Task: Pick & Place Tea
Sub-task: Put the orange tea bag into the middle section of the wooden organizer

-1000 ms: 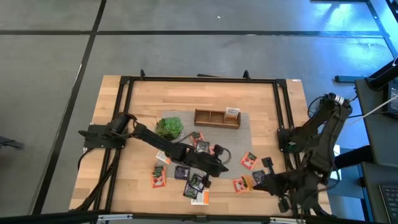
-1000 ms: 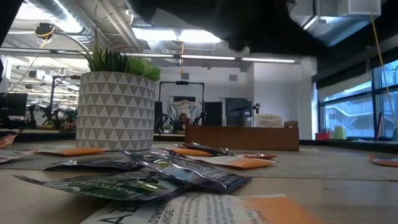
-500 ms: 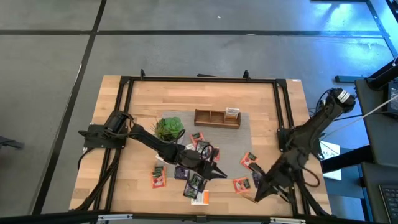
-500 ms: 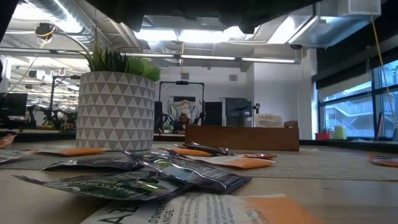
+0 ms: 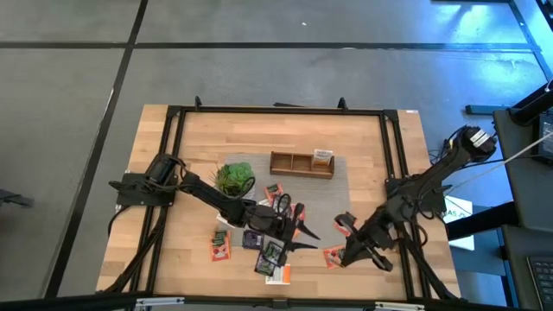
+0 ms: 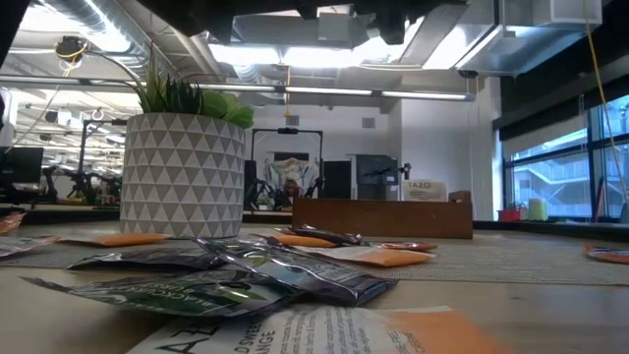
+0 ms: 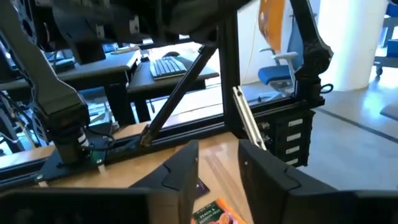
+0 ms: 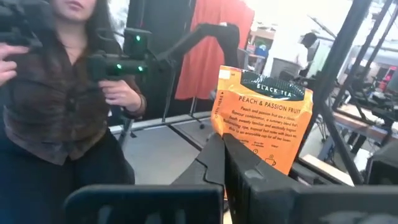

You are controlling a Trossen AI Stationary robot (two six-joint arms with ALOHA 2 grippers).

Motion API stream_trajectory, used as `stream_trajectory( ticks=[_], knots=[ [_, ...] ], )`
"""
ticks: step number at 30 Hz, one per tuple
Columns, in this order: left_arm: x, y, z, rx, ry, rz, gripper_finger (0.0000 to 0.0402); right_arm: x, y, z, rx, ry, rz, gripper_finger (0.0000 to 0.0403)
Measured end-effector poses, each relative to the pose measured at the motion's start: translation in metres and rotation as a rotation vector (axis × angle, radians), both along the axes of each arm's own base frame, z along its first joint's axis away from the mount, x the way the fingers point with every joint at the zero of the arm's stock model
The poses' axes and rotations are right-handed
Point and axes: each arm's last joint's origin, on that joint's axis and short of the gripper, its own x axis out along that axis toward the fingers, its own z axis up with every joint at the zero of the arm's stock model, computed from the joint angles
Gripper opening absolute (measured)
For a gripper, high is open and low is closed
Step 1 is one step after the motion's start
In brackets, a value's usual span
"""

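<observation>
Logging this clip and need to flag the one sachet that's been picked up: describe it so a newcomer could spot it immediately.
Start at the right gripper, raised over the table's front right part. Pinched upright between its shut fingers is an orange tea sachet printed "Black Tea, Peach & Passion Fruit". It is the only sachet held up; the other sachets lie flat, except one standing in the wooden box.

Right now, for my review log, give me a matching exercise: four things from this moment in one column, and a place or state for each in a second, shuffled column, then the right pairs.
Things
1. right gripper
2. left gripper
3. potted plant
4. wooden box

Places or states
A. stands left of the box, near the left arm
B. open, over the pile of sachets at the table's middle front
C. shut on an orange sachet marked black tea
D. holds one white-and-orange sachet in its right-hand compartment

Pairs: 1-C, 2-B, 3-A, 4-D
</observation>
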Motion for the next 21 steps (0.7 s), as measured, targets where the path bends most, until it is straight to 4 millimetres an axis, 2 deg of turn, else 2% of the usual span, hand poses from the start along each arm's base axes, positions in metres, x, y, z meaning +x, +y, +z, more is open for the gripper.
stream_trajectory(
  ticks=[7, 21],
  knots=[
    [-0.002, -0.007, 0.005, -0.063, -0.035, -0.041, 0.0157, 0.007, 0.003, -0.009, -0.009, 0.012, -0.018, 0.0006],
    [-0.006, -0.015, 0.009, -0.093, -0.072, -0.059, 0.0157, 0.017, -0.005, -0.012, -0.004, 0.021, -0.066, 0.0007]
  ],
)
